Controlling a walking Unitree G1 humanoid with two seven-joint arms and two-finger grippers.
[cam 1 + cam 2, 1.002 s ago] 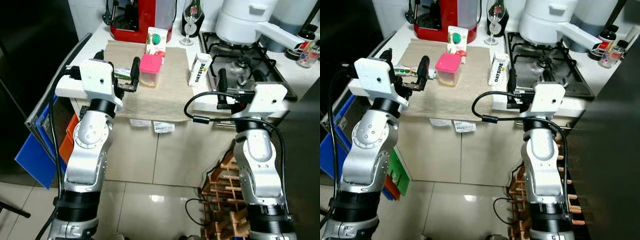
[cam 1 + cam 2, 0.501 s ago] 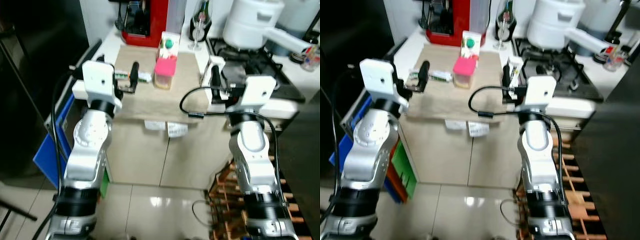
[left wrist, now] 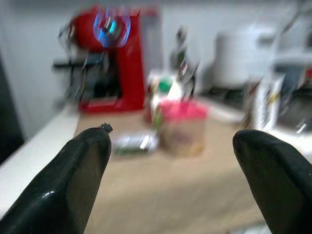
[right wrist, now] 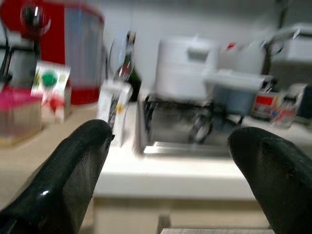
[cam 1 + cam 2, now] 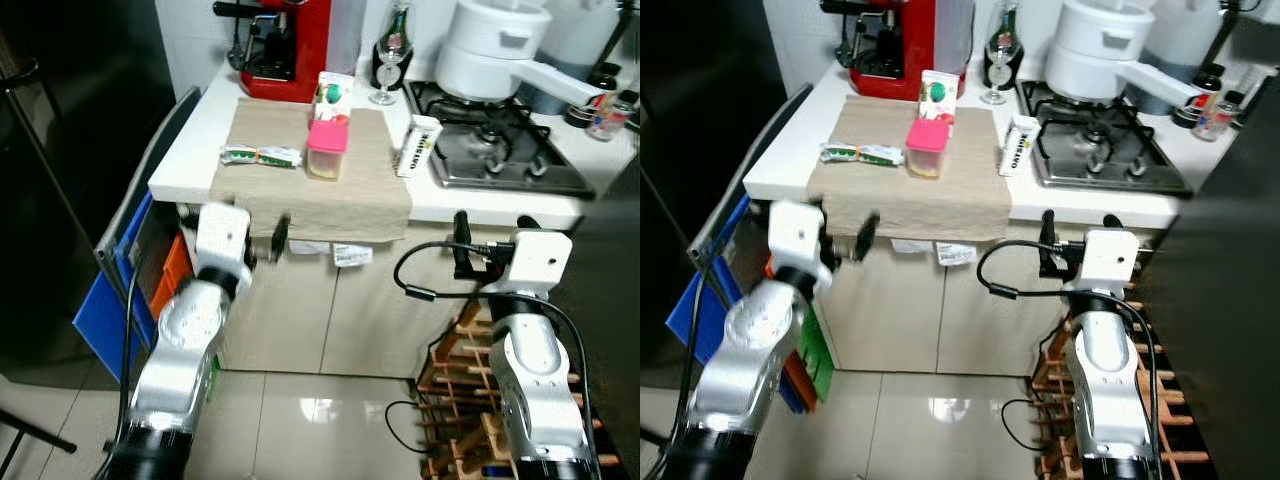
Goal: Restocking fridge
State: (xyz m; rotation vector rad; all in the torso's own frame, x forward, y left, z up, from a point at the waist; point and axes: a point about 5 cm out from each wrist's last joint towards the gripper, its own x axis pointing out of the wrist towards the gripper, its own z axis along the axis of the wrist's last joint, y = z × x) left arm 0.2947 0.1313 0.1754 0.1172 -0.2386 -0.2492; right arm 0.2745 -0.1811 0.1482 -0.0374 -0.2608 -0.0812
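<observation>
Left eye view: both tools are being held in front of the surface [image 5: 195,150] edge, the left tool [image 5: 265,240] and right tool [image 5: 490,240] each with fingers spread apart, gripping nothing. A beige cloth [image 5: 330,185] is being draped over the edge, carrying a pink-lidded tub [image 5: 327,150], a wrapped packet [image 5: 260,156] and a small carton [image 5: 332,94]. An upright carton [image 5: 417,146], lettering unreadable, is standing beside the gas hob [image 5: 505,150]; a red coffee machine [image 5: 285,45] is standing behind.

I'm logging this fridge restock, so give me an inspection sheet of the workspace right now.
Surface: white counter with a beige cloth hanging over its front edge.
Job's things: green packet, pink-lidded tub, two cartons, all on the counter.
Clutter: red coffee machine, wine glass, white pot on the hob.
Grippers: left gripper and right gripper open, empty, in front of the counter edge.
Cables: black cable looping from the right wrist.
Surroundings: dark fridge, wine rack, tiled floor.
</observation>
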